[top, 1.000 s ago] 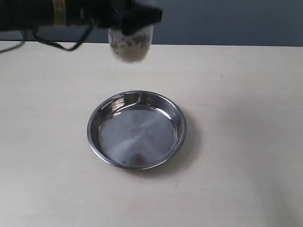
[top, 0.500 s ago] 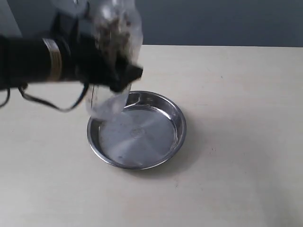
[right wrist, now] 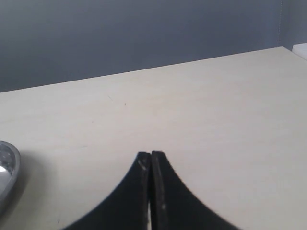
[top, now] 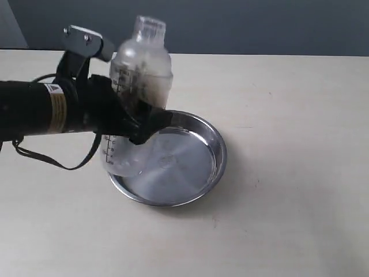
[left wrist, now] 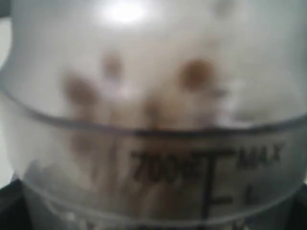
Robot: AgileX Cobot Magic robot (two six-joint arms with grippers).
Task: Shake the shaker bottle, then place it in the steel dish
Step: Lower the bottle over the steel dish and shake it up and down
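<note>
The shaker bottle [top: 138, 81], clear frosted plastic with printed marks and brown grains, stands nearly upright, its cap up, over the left rim of the steel dish [top: 199, 164]. My left gripper [top: 135, 124] is shut on its middle, reaching in from the left. In the left wrist view the shaker bottle [left wrist: 153, 120] fills the picture, blurred, and the fingers show at the lower corners, either side of it. The right gripper [right wrist: 151, 155] is shut with nothing in it above bare table; the steel dish's rim [right wrist: 7, 167] shows at the edge of that view.
The dish lies in the middle of a beige table [top: 288, 115] with a dark wall behind. A black cable [top: 52, 158] loops below my left arm.
The bottle has swung from high at the back, blurred, down and forward to stand cap up over the dish's left rim. The left arm came lower and nearer with it.
</note>
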